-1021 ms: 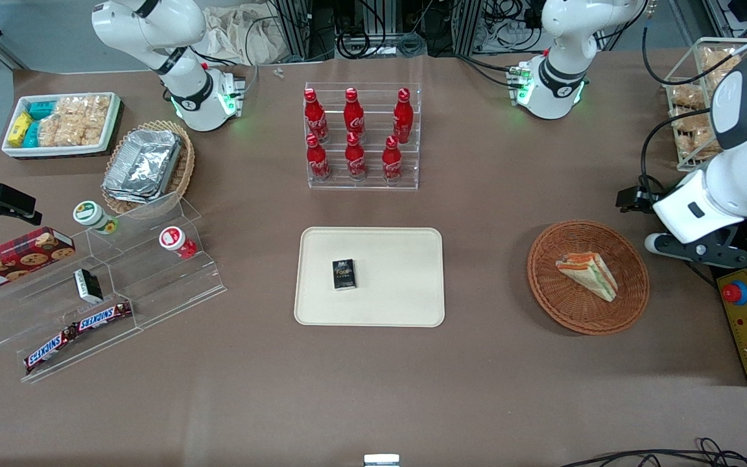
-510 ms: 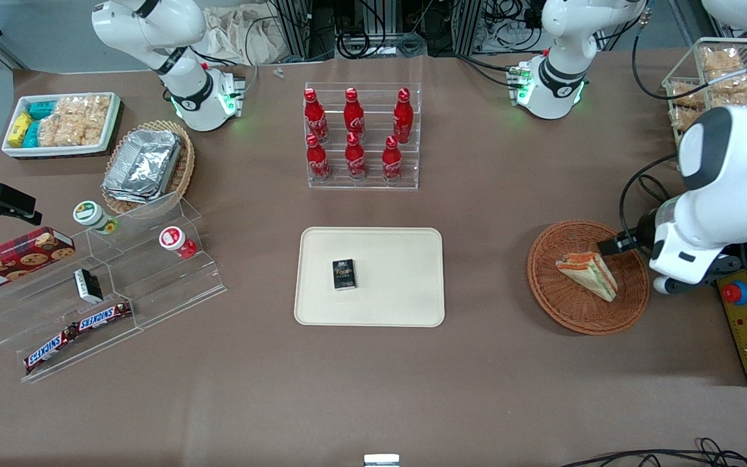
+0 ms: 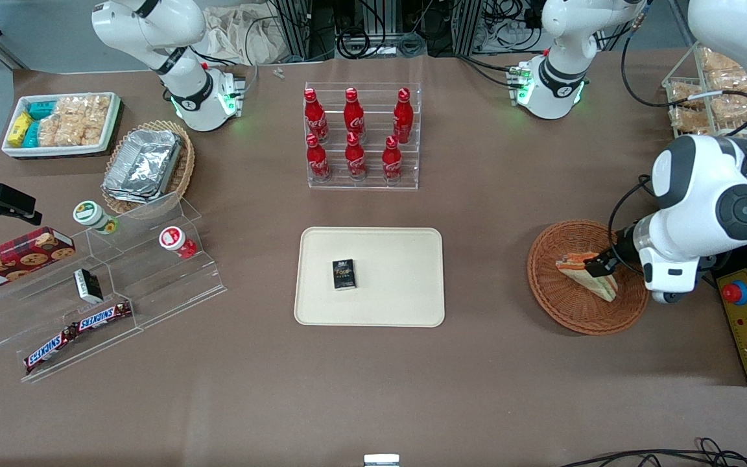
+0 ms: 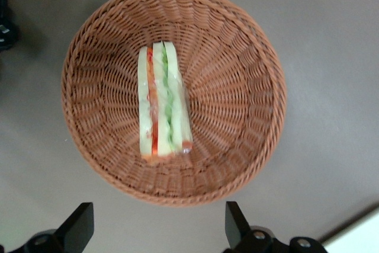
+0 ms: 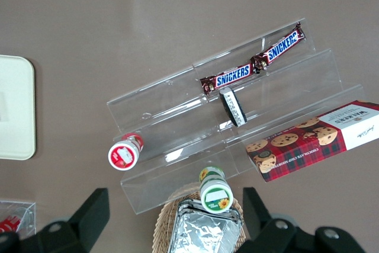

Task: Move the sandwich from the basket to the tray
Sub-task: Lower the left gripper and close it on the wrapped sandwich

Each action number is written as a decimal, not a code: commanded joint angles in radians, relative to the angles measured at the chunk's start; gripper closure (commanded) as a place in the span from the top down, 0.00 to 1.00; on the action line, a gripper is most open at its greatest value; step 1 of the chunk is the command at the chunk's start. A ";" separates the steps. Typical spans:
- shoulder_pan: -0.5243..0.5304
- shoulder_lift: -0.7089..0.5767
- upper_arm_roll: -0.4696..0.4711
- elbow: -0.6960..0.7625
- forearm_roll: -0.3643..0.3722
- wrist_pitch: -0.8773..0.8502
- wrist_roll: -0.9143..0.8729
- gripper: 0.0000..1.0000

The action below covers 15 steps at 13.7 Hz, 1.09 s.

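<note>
- Change: over the last second the left arm has swung in from the working arm's end of the worktop (image 3: 490, 363); its end effector (image 3: 600, 264) now hangs directly above the basket (image 3: 558, 305), where before it stood just outside the rim.
- End effector state: the two fingers (image 4: 80, 224) are spread wide and hold nothing; in the left wrist view the sandwich sits in line with the gap between them.
- Task object: the sandwich (image 4: 161, 102) lies in the basket, standing on edge with its filling layers facing up, near the basket centre. It is not yet grasped.
- Judgement: the approach phase appears nearly complete; a descent and closure on the sandwich is the likely next step. The transfer to the tray (image 3: 406, 305) has not begun.
- Count, task items: one sandwich, one basket, one tray.
- Count, tray contents: one small dark box (image 3: 343, 274), leaving most of the tray surface bare.
- Count, other items: six red bottles (image 3: 355, 133) in a clear rack, two Snickers bars (image 3: 78, 329), one biscuit box (image 3: 13, 257).
</note>
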 commanded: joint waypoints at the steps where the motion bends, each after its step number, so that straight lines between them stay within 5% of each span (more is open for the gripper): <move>1: 0.003 0.049 0.020 -0.012 0.008 0.079 -0.061 1.00; 11: -0.004 0.125 0.049 -0.038 0.009 0.161 -0.274 1.00; 15: -0.004 0.134 0.049 -0.090 0.085 0.200 -0.349 1.00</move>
